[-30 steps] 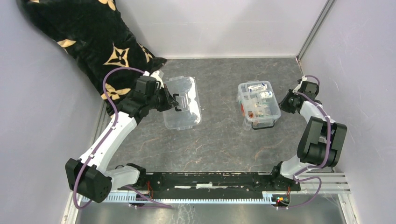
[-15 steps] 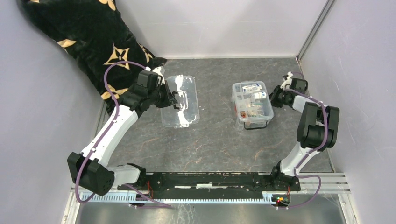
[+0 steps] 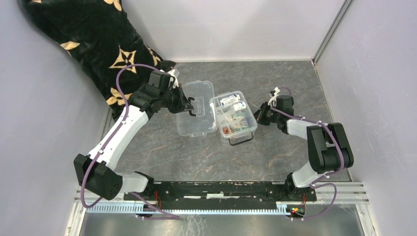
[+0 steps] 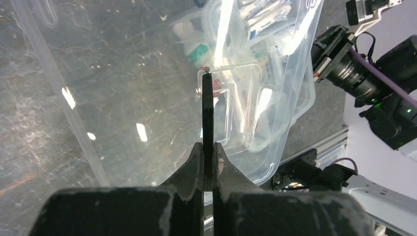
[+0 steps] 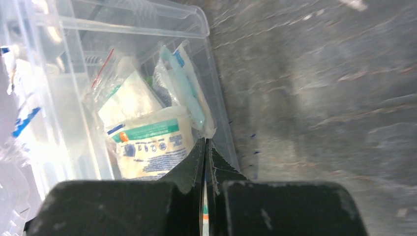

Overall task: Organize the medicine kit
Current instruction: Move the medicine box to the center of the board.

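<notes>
**Lid held beside the open box.** The medicine kit box (image 3: 252, 127) stands uncovered near the middle of the table (image 3: 206, 162) and is filled with packets (image 5: 147, 142). Its right-hand wall is pushed from outside by the closed fingers of the right gripper (image 5: 205, 147). The clear lid (image 3: 199, 120) is held just to the left of the box, with its right edge overlapping the box's left rim. It is gripped by its black handle (image 4: 208, 108), on which the left gripper (image 4: 208, 150) is clamped tight. A black patterned cloth (image 3: 93, 34) lies at the far left corner, apart from both.

**Risks, as judged.** The handle is gripped only across its thin edge, so the lid could swing or slip when lowered. If it is set down askew, one edge may ride on the rim or on a packet standing proud. The black clip (image 3: 240, 142) could not then be fastened. The box looks light and is not held, only pushed from the right. It could be tipped by a sideways push from the lid, or the wall knocked off the pushing fingertips, and the contents spilled.
</notes>
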You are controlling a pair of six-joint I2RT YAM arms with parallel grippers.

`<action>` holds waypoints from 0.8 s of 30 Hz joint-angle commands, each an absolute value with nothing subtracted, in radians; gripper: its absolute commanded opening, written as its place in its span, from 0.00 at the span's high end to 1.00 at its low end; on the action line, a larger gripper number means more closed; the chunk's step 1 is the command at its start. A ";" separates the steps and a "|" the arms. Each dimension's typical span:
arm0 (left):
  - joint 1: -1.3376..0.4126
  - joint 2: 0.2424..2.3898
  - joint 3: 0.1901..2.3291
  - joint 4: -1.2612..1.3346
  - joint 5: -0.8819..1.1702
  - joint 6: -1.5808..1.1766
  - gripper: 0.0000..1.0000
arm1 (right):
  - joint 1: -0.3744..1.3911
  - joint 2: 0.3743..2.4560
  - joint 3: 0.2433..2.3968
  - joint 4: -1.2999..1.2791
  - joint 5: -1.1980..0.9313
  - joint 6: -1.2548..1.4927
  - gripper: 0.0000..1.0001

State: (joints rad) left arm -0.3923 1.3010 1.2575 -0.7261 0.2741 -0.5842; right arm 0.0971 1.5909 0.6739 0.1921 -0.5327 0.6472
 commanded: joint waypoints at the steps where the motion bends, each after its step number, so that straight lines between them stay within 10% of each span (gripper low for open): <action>1: -0.416 1.318 1.341 -0.789 0.299 -0.689 0.98 | 0.181 1.492 0.605 0.364 -0.437 0.821 0.97; 24: -0.503 1.442 1.479 -0.925 0.274 -0.724 0.98 | 0.464 1.466 0.586 0.380 -0.236 0.817 0.98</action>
State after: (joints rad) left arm -0.4805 1.4136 1.4158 -0.8684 0.2684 -0.7834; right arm 0.4644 1.4815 0.5354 0.4015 -0.3088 0.8845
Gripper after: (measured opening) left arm 0.064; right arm 0.021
